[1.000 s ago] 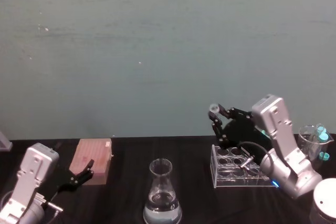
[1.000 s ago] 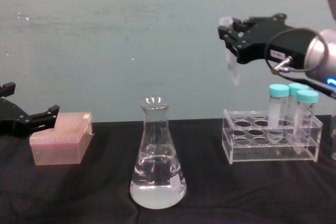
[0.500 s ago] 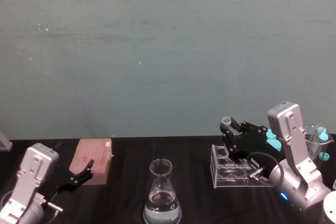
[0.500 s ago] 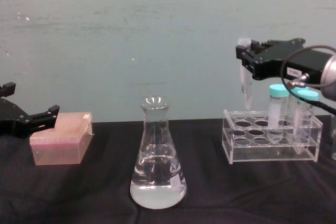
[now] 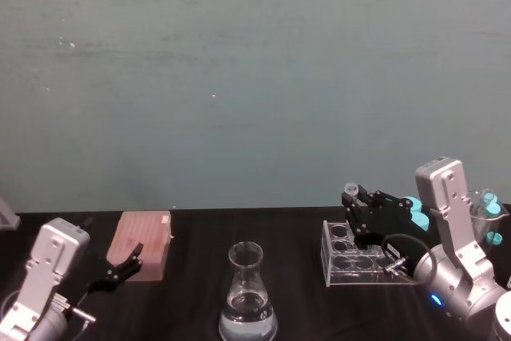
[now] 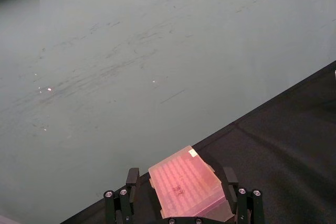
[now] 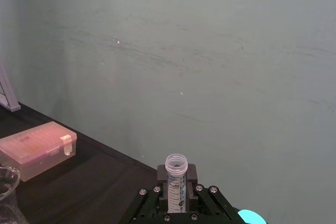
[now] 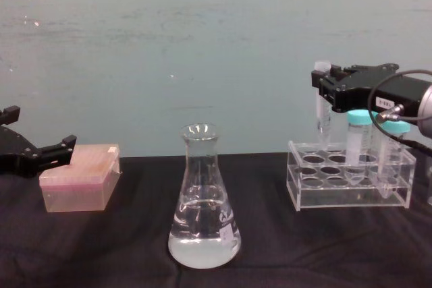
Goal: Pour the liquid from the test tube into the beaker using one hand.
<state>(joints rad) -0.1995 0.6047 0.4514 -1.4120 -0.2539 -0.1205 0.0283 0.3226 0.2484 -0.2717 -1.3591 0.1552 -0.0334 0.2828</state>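
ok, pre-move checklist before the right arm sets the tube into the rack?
1. Grip: right pincer shut on the test tube, held near its rim. ok.
2. Tube upright, tip pointing down. ok.
3. Tip over a free hole in the tube rack: it hangs by the back row, exact hole cannot tell.
4. Clearance from the teal-capped tubes: they stand just beside the held tube; apart or touching, cannot tell.
5. Beaker holds clear liquid and stands well away from the rack. ok.
6. Left pincer open, parked by the pink tip box, out of the way. ok.
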